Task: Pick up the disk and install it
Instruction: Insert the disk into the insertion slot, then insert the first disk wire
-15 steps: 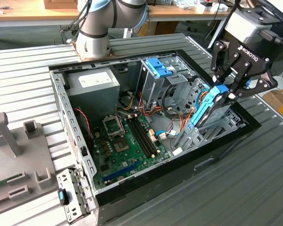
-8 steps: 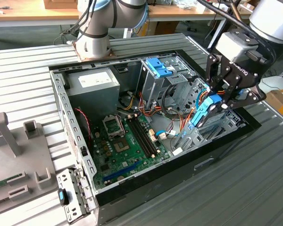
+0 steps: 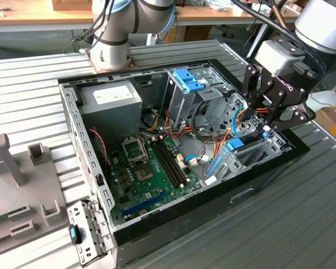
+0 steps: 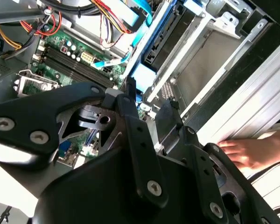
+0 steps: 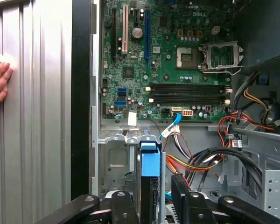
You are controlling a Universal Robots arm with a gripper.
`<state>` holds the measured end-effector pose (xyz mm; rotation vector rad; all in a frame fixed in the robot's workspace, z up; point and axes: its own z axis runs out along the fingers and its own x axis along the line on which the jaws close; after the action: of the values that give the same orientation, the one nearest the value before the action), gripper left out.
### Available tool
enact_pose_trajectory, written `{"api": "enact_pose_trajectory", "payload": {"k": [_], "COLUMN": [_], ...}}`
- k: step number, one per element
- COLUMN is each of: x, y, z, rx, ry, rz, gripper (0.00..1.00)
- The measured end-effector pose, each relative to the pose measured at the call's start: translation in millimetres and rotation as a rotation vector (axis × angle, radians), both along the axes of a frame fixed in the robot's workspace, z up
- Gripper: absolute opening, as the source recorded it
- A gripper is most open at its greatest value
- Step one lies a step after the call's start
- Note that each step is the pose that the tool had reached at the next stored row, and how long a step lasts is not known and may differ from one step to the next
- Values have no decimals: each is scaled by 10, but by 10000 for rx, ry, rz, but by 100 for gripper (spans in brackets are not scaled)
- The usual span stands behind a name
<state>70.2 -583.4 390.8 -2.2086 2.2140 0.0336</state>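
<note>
In the exterior view, my gripper (image 3: pixel 265 126) hangs over the drive bay at the end of the open case (image 3: pixel 73 129) toward the exterior view's right. The disk (image 3: pixel 235 144) sits in that bay, its blue tab toward the motherboard (image 3: pixel 151 168). In the second wrist view, my fingers (image 4: pixel 130 112) stand apart and the disk (image 4: pixel 168 44) lies on edge in the bay just past them. A person's hand (image 4: pixel 252 151) rests on the table (image 4: pixel 252 102) beside the case. In the first wrist view, the disk (image 5: pixel 150 163) stands between my fingers (image 5: pixel 123 205) with a gap on each side.
</note>
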Motion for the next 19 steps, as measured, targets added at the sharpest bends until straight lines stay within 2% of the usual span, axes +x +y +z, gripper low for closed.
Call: {"api": "enact_pose_trajectory", "payload": {"k": [15,19], "x": [0,10], "y": [0,14], "z": [-23,-23], "rx": [2,1], "ry": [1,0], "rz": [3,97], "gripper": [44,44]}}
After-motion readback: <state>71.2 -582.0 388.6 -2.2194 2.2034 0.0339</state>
